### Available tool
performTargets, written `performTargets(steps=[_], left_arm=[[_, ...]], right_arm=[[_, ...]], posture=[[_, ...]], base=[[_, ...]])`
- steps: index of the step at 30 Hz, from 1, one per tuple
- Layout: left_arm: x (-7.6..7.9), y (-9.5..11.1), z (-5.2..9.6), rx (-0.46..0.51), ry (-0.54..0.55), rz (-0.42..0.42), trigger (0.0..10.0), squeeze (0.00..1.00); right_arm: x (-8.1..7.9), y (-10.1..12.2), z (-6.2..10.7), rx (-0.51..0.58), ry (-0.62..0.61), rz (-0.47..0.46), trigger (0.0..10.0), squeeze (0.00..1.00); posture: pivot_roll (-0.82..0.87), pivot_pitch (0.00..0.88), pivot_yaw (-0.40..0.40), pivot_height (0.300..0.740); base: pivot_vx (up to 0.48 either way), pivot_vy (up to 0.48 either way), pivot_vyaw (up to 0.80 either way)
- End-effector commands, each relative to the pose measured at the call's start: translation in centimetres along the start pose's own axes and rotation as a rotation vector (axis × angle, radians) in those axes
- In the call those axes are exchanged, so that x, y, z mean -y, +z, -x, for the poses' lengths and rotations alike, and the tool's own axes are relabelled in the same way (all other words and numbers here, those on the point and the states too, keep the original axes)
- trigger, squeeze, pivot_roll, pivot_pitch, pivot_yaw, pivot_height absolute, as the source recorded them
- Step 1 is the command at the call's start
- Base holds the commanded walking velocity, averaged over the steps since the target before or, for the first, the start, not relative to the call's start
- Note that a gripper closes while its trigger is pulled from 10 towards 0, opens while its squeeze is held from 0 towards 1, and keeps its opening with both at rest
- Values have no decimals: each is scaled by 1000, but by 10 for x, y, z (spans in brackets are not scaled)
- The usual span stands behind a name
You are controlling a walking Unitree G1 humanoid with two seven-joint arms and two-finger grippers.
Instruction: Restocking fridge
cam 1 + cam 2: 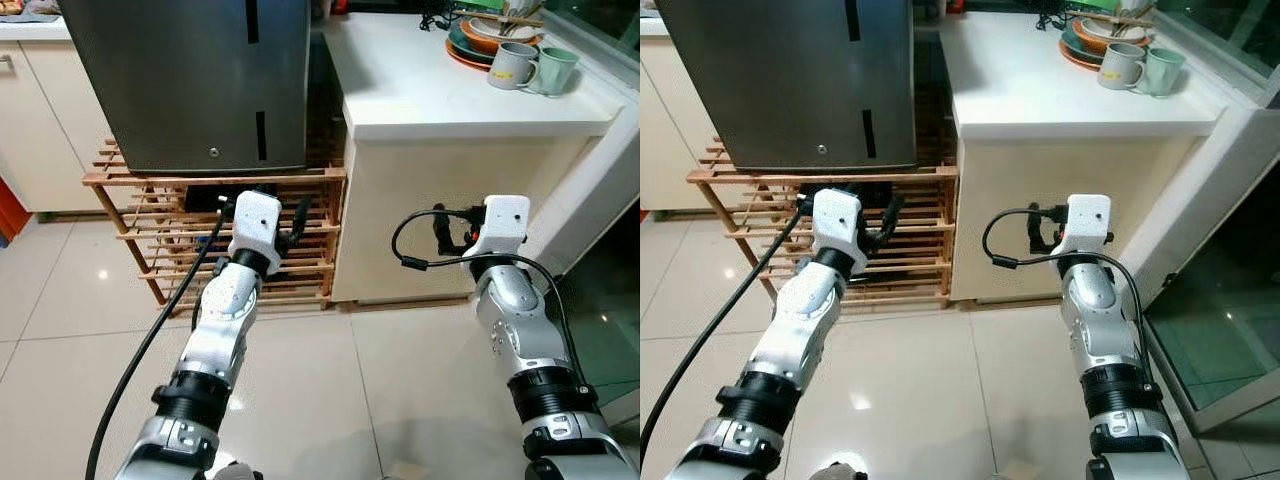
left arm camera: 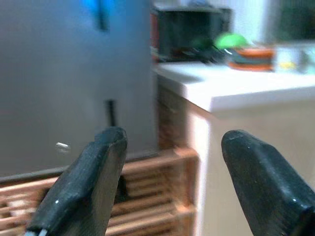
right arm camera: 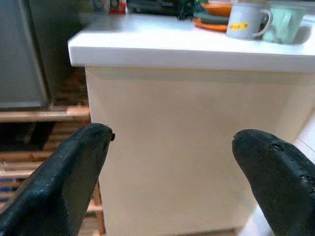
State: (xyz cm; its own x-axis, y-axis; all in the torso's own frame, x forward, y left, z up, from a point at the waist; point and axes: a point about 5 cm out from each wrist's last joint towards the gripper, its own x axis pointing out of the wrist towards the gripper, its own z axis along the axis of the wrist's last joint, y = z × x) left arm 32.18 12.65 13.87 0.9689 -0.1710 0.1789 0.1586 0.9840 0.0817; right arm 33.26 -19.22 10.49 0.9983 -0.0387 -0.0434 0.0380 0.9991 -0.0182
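One grey fridge, door shut, standing on a slatted wooden rack straight ahead, just left of a white counter. Two dark vertical slots and a small silver lock on the door; no brand or lettering legible. Some marking on the grey mug, too blurred to read.

Left gripper raised at the rack's height, below the fridge's lower edge, forearm angled forward and up, black cable trailing down beside the arm; fingers spread wide apart, nothing between them, aimed at the fridge's lower right corner and the counter's edge. Right gripper held forward at similar height, facing the cream cabinet side under the counter, a looped black cable at the wrist; fingers likewise wide apart and holding nothing.

Stacked orange and green plates at the counter's far right corner, with the grey mug and a pale green mug just beside them. Glossy beige floor tiles underfoot.
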Motion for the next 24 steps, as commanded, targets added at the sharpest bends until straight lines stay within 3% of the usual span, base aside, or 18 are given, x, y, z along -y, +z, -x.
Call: performTargets(steps=[1,7,17,18,24], left_arm=[[-8,19,-3,61,46,-26,10000,0],[-13,35,-12,95,100,-14,10000,0],[-10,31,-11,24,90,-45,10000,0],[-7,30,-12,17,68,-88,10000,0],[-4,22,-13,-41,56,-134,10000,0]], right_arm=[[3,-4,2,0,-18,4,10000,0],[1,-4,2,20,-11,3,10000,0],[0,-7,2,31,-5,9,10000,0],[-4,-10,2,8,20,45,10000,0],[-4,-15,1,-15,22,18,10000,0]], posture=[[-37,0,-42,731],[-35,0,-38,731],[-29,0,-43,731],[-24,0,-48,731],[-19,0,-58,731]], base=[[292,0,0],[462,0,0],[459,0,0],[0,0,0],[0,0,-599]])
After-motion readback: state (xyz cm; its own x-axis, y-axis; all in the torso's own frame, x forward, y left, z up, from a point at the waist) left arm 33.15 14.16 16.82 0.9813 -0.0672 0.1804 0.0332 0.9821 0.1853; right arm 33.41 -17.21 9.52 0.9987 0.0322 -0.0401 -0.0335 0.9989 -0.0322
